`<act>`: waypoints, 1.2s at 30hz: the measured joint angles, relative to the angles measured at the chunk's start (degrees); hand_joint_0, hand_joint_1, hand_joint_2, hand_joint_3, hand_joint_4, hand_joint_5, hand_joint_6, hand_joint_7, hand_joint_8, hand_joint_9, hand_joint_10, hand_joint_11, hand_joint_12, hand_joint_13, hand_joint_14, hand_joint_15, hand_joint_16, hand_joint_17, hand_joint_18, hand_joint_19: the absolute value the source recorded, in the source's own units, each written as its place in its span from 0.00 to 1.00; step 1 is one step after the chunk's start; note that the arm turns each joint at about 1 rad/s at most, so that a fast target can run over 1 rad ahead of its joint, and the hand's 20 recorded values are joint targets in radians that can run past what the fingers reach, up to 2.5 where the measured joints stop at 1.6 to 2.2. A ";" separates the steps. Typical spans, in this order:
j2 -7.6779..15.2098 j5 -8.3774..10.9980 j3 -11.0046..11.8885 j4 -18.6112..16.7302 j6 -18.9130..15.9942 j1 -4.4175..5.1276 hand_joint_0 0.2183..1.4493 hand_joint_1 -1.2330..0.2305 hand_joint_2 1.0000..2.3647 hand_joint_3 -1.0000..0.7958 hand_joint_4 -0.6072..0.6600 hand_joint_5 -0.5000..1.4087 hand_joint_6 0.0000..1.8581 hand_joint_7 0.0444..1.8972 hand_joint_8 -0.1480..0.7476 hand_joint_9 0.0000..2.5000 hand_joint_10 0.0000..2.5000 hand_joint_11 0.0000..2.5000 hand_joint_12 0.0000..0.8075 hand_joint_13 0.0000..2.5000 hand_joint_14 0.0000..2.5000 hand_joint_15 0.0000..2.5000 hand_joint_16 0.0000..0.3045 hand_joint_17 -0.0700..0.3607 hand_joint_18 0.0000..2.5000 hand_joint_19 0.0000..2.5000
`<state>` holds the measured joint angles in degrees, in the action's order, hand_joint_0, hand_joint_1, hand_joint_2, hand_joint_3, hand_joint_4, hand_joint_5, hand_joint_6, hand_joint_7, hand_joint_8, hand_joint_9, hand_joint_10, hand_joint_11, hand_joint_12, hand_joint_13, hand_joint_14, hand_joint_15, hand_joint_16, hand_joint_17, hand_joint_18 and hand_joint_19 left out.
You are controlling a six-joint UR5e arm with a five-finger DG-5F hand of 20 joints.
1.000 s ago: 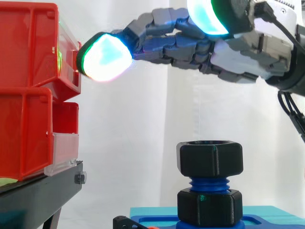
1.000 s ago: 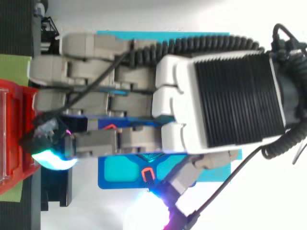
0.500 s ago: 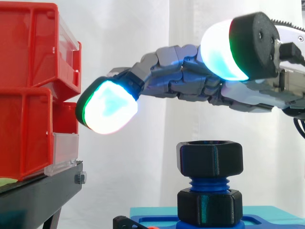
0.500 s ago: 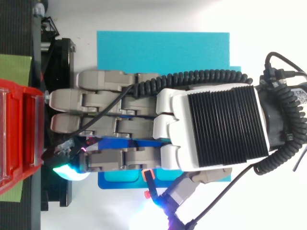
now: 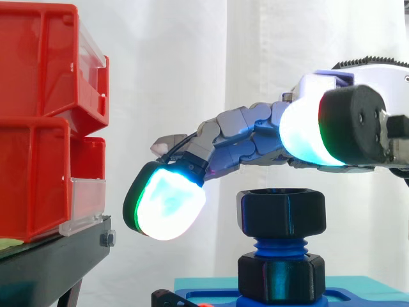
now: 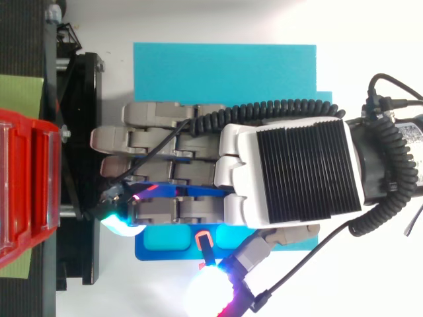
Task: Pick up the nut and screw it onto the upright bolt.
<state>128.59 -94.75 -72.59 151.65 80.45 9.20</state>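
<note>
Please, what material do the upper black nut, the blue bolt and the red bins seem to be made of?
Upper black nut: probably plastic, matte with soft highlights on its flats. Blue bolt: likely plastic, uniformly coloured, smooth thread. Red bins: glossy moulded plastic.

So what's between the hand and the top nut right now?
Nothing. In the side view a thin bare gap, white curtain behind it, separates the hand from the top nut on the blue bolt.
</note>
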 measured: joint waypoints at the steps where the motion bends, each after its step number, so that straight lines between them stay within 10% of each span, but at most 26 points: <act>1: 0.00 0.00 0.00 -0.01 -0.01 0.01 0.21 0.73 0.00 0.28 0.68 0.20 0.27 0.38 0.45 0.19 0.00 0.00 0.29 0.05 0.00 0.00 0.08 0.30 0.00 0.00; 36: 0.00 -0.62 0.00 -4.28 -0.03 -2.09 0.23 0.70 0.00 0.28 0.68 0.27 0.27 0.59 0.45 0.38 0.00 0.00 0.20 0.20 0.00 0.00 0.05 0.24 0.08 0.00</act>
<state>128.58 -95.37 -72.59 147.37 80.42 7.11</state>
